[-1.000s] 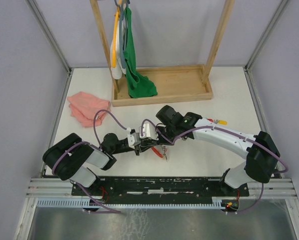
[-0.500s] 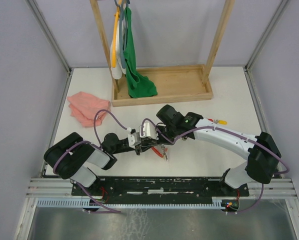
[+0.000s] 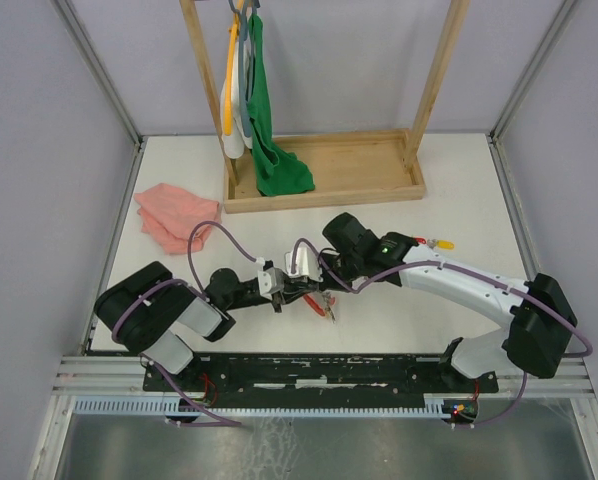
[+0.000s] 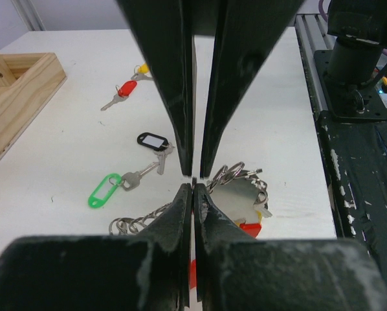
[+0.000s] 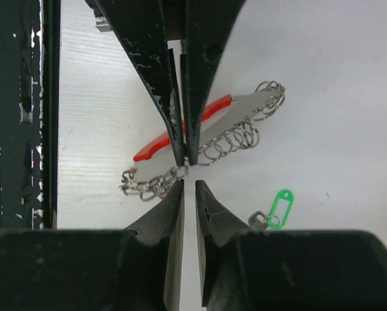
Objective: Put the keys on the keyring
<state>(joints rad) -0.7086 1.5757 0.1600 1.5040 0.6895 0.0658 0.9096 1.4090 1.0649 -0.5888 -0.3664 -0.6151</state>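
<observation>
Two tools nose-to-nose over keyring (image 5: pixel 240 109): left tool (image 4: pixel 193 188) clenched, right tool (image 5: pixel 189 185) barely parted

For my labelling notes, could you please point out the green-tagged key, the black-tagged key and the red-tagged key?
green-tagged key (image 4: pixel 105 190): left wrist view, its tag.
black-tagged key (image 4: pixel 153 140): left wrist view, its tag.
red-tagged key (image 4: pixel 126 89): left wrist view, its tag.

keyring (image 5: pixel 219 103): red, grey | keys (image 4: pixel 132 178): tags green, black, red | cloth (image 3: pixel 169 218): pink | table (image 3: pixel 459 200): white
</observation>
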